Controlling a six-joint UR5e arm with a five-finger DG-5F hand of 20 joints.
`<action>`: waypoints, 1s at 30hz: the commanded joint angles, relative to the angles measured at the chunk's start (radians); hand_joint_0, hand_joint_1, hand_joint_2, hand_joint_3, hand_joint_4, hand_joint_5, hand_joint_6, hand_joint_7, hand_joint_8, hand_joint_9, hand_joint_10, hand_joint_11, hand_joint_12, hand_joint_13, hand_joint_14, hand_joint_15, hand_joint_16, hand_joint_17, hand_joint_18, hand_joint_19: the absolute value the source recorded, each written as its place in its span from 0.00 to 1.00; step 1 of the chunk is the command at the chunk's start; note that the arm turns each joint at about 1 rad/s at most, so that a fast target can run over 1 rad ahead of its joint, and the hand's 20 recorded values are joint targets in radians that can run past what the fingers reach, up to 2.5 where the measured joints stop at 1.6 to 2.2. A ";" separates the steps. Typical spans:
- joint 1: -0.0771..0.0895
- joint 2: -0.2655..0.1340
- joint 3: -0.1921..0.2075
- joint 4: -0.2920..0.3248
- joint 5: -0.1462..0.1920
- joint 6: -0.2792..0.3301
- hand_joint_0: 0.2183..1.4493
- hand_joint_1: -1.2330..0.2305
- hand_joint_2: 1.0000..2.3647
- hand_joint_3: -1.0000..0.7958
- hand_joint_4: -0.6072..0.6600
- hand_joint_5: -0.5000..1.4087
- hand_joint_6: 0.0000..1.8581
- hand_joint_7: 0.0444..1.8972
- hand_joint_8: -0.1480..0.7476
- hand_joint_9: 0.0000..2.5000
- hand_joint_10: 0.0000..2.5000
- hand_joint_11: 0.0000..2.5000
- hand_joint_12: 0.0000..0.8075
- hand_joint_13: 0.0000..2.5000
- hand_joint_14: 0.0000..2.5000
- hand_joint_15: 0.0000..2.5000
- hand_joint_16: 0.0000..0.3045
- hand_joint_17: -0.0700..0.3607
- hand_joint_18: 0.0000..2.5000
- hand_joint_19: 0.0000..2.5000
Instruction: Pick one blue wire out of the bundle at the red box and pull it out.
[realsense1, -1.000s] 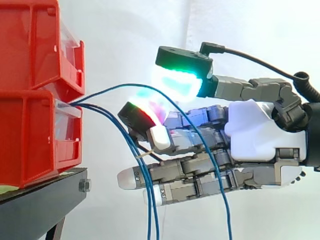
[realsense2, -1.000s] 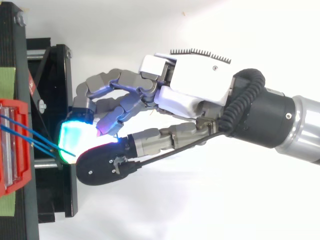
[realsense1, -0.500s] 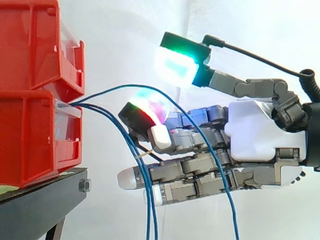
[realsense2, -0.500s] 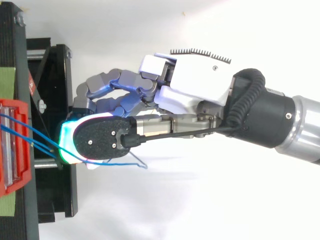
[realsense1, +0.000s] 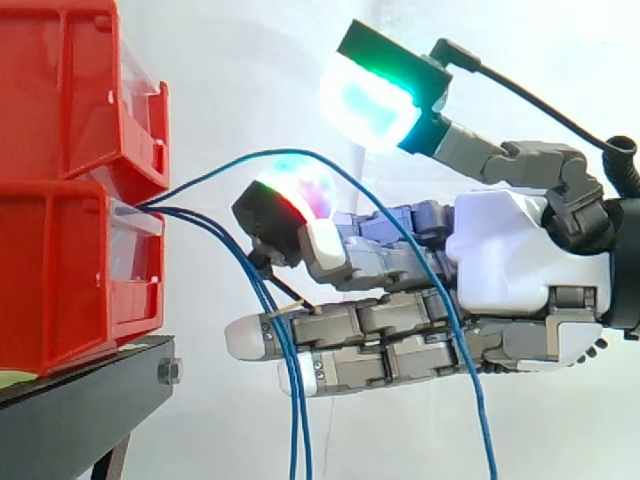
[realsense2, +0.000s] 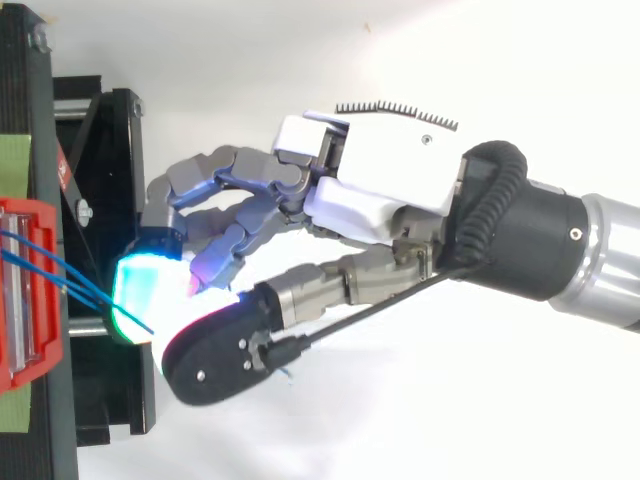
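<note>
Blue wire (realsense1: 285, 152) worth taking: out of the mouth of the lower red box (realsense1: 70, 280), up in an arch over the glowing pad (realsense1: 298, 190) of the topmost finger, then down across the front of the hand (realsense1: 520, 270). Resting on that pad or just above it; contact too close to call. Two more blue wires (realsense1: 296, 430) from the same mouth, sagging together just beside the tips of the straight lower fingers.

Nothing gripped: thumb pad (realsense1: 368, 100) high above the finger, wide gap between, hand spread open. Seen from above, thumb (realsense2: 215, 350) off to one side of the finger pad (realsense2: 140, 290), not over it.

Likely step in hand: closing on the one arched wire. To do it well:
- Swing the thumb across as well as down, so pad meets pad squarely.
- Catch the wire near the crest of its arch, in the middle of the pads, not at an edge where it could slide off.
- Keep the two sagging wires out of the pinch and clear of the lower fingers.
- Pinch firmly first, then draw away from the box, level and steady.

Round about: a second red box (realsense1: 70, 90) stacked on top, black stand (realsense1: 80, 410) beneath, white curtain (realsense1: 250, 60) behind.
</note>
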 joint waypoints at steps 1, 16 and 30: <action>-0.001 0.000 0.000 0.002 -0.009 0.010 0.24 0.25 0.00 0.28 0.63 0.18 0.46 0.58 0.46 0.39 0.01 0.26 0.47 0.19 0.00 0.11 0.19 0.46 0.13 0.16; 0.001 0.000 0.000 0.010 -0.023 0.033 0.30 0.27 0.01 0.42 0.56 0.18 0.48 0.59 0.45 0.38 0.01 0.27 0.44 0.19 0.00 0.11 0.17 0.44 0.13 0.17; 0.001 0.000 0.000 0.010 -0.023 0.033 0.27 0.35 0.01 0.46 0.60 0.19 0.47 0.55 0.50 0.40 0.01 0.25 0.48 0.20 0.00 0.11 0.21 0.49 0.15 0.17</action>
